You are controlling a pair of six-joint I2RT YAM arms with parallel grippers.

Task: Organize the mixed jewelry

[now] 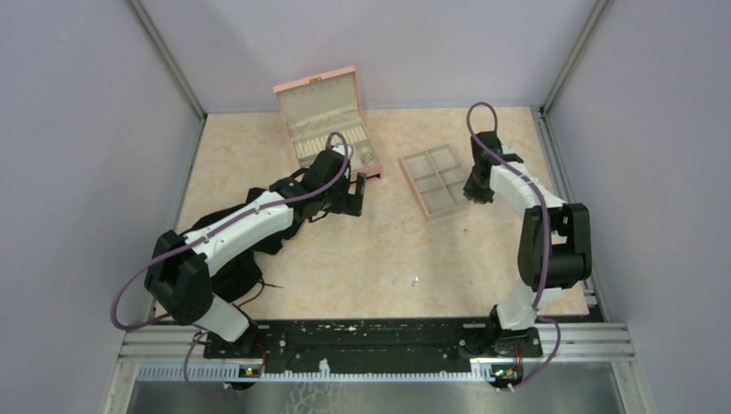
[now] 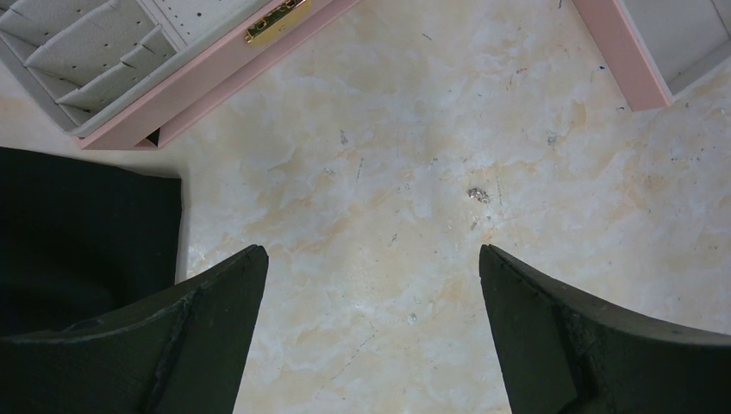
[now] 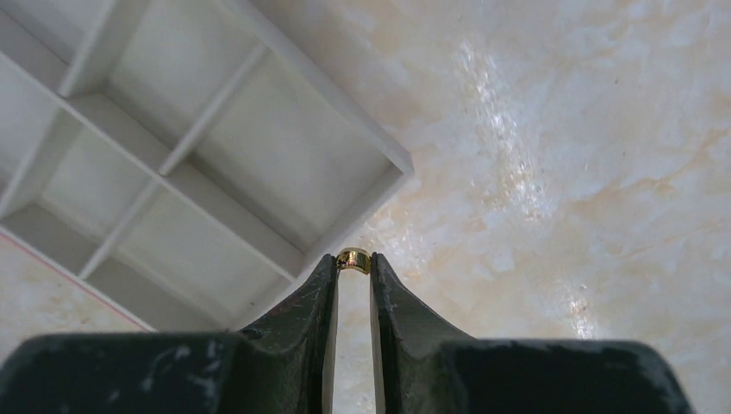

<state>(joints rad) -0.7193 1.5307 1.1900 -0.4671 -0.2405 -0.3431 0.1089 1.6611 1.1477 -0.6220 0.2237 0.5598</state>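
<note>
Right claw [image 3: 353,269] is pinched on a tiny gold-toned piece [image 3: 353,258], held only at the very tips, just off the tray [image 3: 345,108] corner and not over any compartment. That's a thin hold: one jolt and I'd say it pops onto the worktop [image 3: 560,172]. Left claw [image 2: 371,252] hangs spread wide and empty above a silvery speck [image 2: 477,195] lying off-centre. A straight drop could miss or flick it. The pink box [image 2: 215,82] is cut off, its contents too small to tell.
</note>
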